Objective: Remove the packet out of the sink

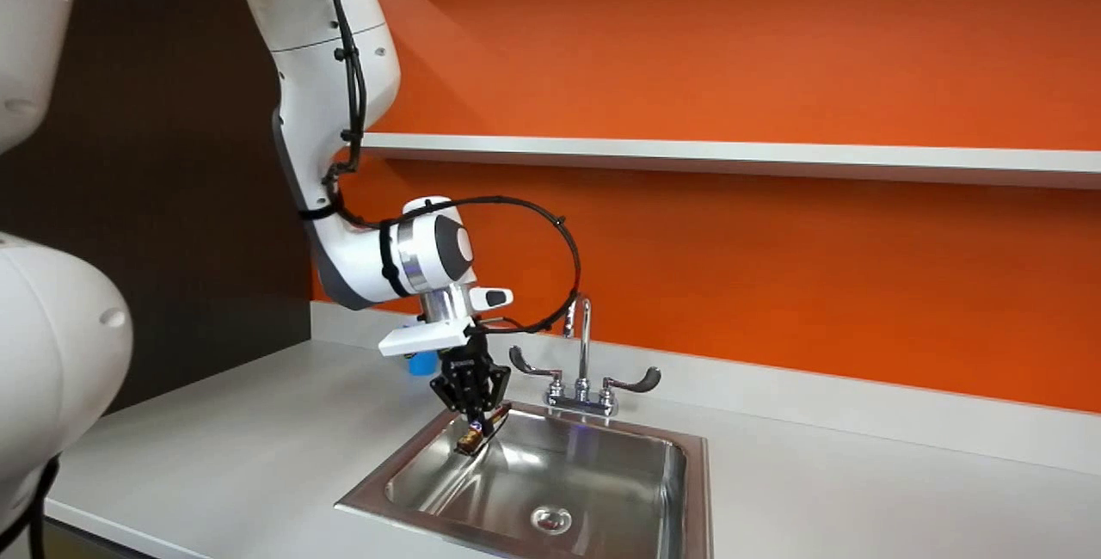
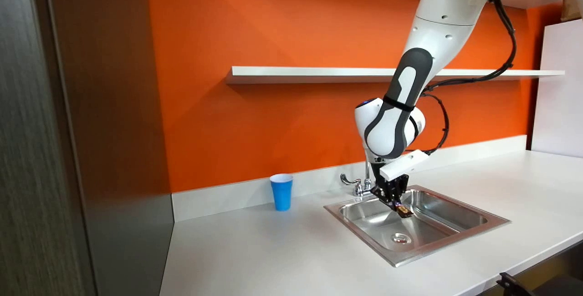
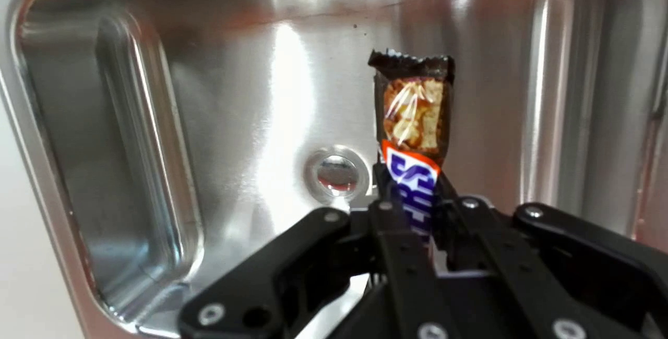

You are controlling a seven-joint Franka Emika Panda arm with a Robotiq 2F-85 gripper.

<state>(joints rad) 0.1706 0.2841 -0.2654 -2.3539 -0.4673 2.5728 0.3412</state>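
Observation:
The packet is a brown wrapped bar with blue lettering on white and an orange-red edge. It also shows in both exterior views. My gripper is shut on its lettered middle, with a finger on each side. The far end sticks out past the fingertips; the near end is hidden between the fingers. In both exterior views the gripper holds the packet over the steel sink, toward its faucet side. The wrist view shows the basin below the packet.
A chrome two-handled faucet stands behind the sink, close to the gripper. A blue cup stands on the counter near the back wall. A white shelf runs along the orange wall. The round drain is in the basin floor.

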